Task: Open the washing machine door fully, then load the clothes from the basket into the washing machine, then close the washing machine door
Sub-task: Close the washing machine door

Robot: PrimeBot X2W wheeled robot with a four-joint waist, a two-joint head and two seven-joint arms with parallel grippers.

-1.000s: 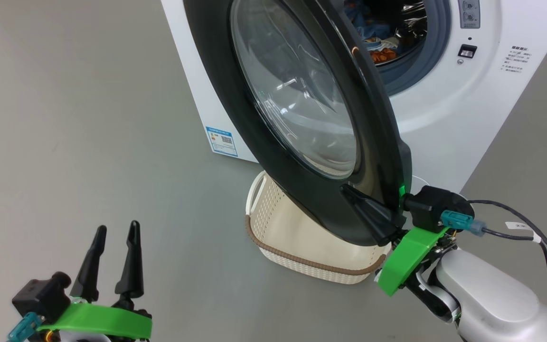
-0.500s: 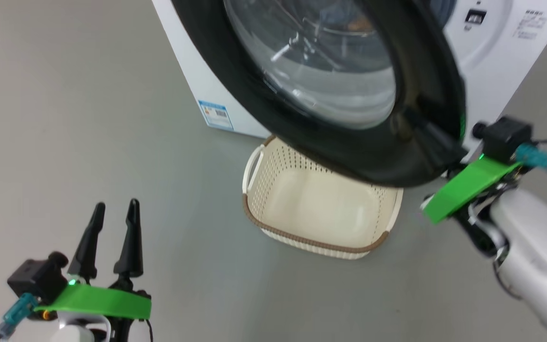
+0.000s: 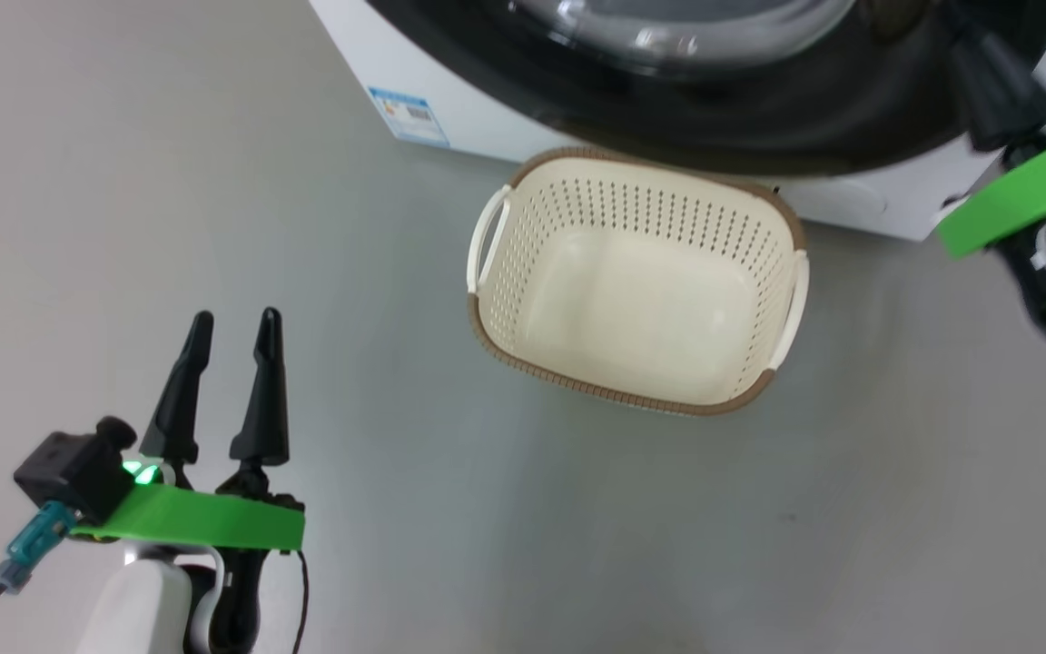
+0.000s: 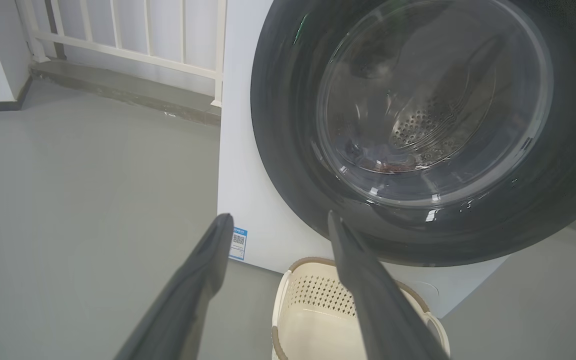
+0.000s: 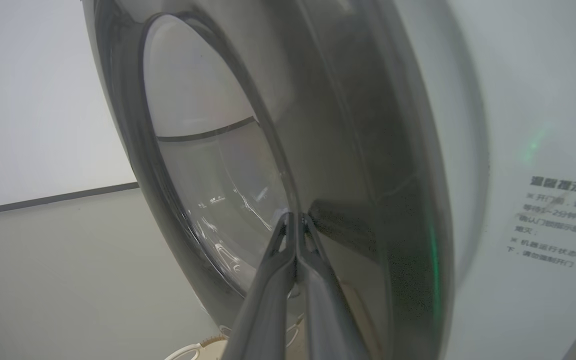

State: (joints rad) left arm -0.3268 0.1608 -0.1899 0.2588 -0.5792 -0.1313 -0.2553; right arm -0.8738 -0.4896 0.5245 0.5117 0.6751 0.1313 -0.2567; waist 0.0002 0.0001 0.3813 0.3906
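The washing machine (image 3: 868, 204) stands at the top of the head view. The washing machine door (image 3: 759, 136) lies almost flat against its front; I cannot tell whether it is latched. My right gripper (image 3: 972, 54) is shut, and in the right wrist view its tips (image 5: 295, 220) press on the door's black ring beside the glass. Through the window, a bit of the clothes (image 4: 380, 162) shows in the steel drum. The cream basket (image 3: 786, 227) sits on the floor before the machine, with nothing in it. My left gripper (image 3: 235, 318) is open and holds nothing, low at the left, well apart from the basket.
Grey floor lies all round the basket. A blue label sticker (image 3: 409, 113) marks the machine's lower left corner. In the left wrist view a white railing (image 4: 118, 45) on a low ledge runs behind the machine at the left.
The door has swung from half open to nearly flat against the machine, my shut right gripper going with it. The head camera has tilted down. The left gripper stays open, about where it was.
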